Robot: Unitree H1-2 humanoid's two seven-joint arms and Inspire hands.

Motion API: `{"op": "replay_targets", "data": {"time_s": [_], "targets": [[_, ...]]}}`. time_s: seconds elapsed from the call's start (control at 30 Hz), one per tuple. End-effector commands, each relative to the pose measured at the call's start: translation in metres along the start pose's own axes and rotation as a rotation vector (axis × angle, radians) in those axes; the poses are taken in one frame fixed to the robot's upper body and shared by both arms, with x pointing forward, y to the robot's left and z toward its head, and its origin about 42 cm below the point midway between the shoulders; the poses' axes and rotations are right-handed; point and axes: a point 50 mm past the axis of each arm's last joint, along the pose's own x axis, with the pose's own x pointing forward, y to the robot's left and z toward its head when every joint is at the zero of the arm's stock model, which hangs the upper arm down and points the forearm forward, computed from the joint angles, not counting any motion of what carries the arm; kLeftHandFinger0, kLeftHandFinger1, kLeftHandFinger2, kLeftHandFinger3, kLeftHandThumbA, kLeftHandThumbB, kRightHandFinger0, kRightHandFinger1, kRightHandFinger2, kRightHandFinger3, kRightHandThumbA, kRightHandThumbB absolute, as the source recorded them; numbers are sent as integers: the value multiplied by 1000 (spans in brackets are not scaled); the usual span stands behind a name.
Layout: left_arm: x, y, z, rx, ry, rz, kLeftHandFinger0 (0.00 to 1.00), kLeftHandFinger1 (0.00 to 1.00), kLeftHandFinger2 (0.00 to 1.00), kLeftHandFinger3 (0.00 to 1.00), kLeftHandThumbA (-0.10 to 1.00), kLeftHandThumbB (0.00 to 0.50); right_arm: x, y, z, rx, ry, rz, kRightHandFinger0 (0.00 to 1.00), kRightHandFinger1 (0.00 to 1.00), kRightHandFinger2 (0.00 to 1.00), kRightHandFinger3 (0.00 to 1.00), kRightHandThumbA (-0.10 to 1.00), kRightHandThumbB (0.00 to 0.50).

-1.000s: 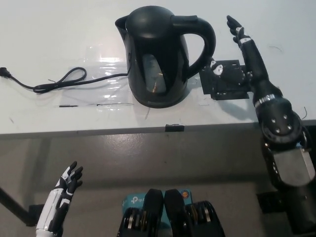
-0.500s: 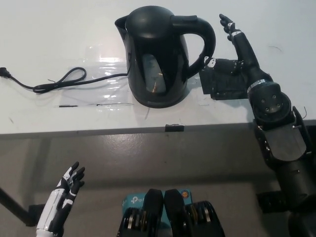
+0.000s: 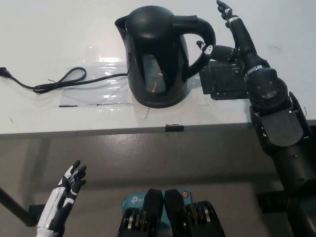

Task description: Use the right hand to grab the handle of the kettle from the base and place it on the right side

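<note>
Left hand: white hand [image 3: 69, 187] low, well below-left of kettle, off table edge, fingers spread, empty.
Cord: black power cord [image 3: 54, 83] on white table [image 3: 59, 29], left of kettle.
Kettle: glossy black plastic electric kettle [image 3: 158, 54] upright on its base, mid-table.
Right hand: black hand [image 3: 232, 42] just right of kettle handle [image 3: 205, 42], fingers apart, nothing grasped; thumb tip near handle, contact unclear.

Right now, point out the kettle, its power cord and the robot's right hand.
kettle [image 3: 157, 54]: head view, on the black body.
power cord [image 3: 64, 80]: head view, on the looped middle.
right hand [image 3: 228, 43]: head view, on the palm beside the handle.
</note>
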Motion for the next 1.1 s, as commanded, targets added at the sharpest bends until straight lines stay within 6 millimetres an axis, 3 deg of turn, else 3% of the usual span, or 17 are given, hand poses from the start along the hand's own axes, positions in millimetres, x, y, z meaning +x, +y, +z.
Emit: {"op": "replay_targets", "data": {"time_s": [0.0, 0.6, 0.77, 1.07], "targets": [[2, 5, 6, 19, -47, -9, 1000, 1000, 1000, 1000, 853, 329, 17, -10, 40, -13, -125, -43, 1000, 1000, 1000, 1000, 690, 369], [3, 5, 12, 19, -73, -10, 1000, 1000, 1000, 1000, 856, 325, 30, 3, 48, -99, -101, -29, 1000, 1000, 1000, 1000, 691, 346], [6, 6, 13, 19, -71, -10, 1000, 1000, 1000, 1000, 860, 336, 37, 6, 52, -128, -91, -23, 1000, 1000, 1000, 1000, 723, 371], [7, 6, 13, 21, -82, -10, 1000, 1000, 1000, 1000, 865, 335, 46, 11, 53, -146, -64, -7, 1000, 1000, 1000, 1000, 708, 361]]}}
